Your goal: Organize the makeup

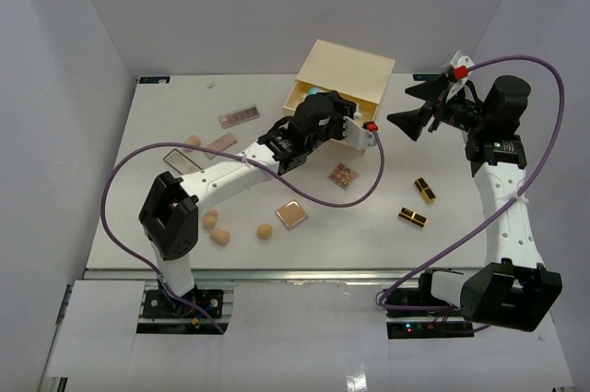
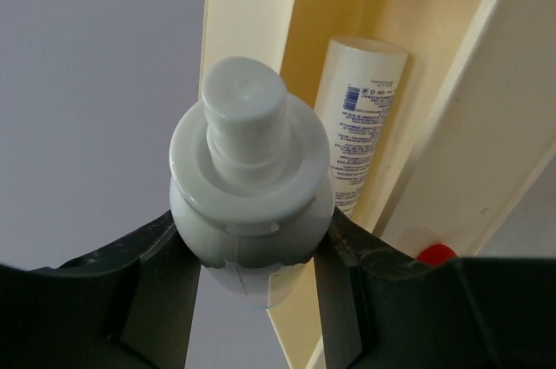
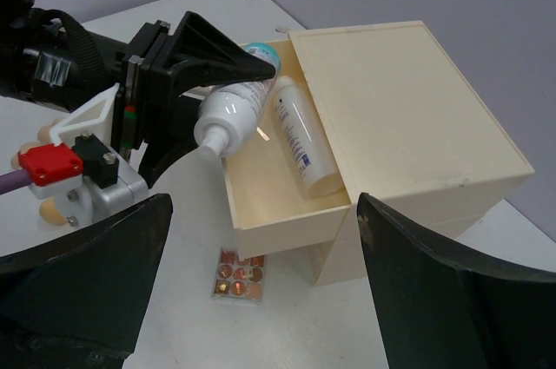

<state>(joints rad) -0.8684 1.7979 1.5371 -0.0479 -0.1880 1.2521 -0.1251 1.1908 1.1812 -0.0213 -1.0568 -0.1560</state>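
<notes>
Left gripper [image 2: 256, 252] clamped on a white pump bottle [image 3: 233, 111], held tilted over the pulled-out drawer [image 3: 287, 217] of the cream chest [image 3: 391, 100], upper centre of the top view; a second white bottle [image 3: 300, 139] lies flat inside that drawer. Right gripper [image 1: 412, 108] spread wide and empty, hanging in the air at upper right, just right of the chest. Loose on the table [image 1: 461, 244]: peach compact [image 1: 291, 213] and tan sponges [image 1: 219, 235] lower centre-left, coloured palette [image 1: 344, 175] centre, black-and-gold lipstick tubes [image 1: 424, 189] centre right.
</notes>
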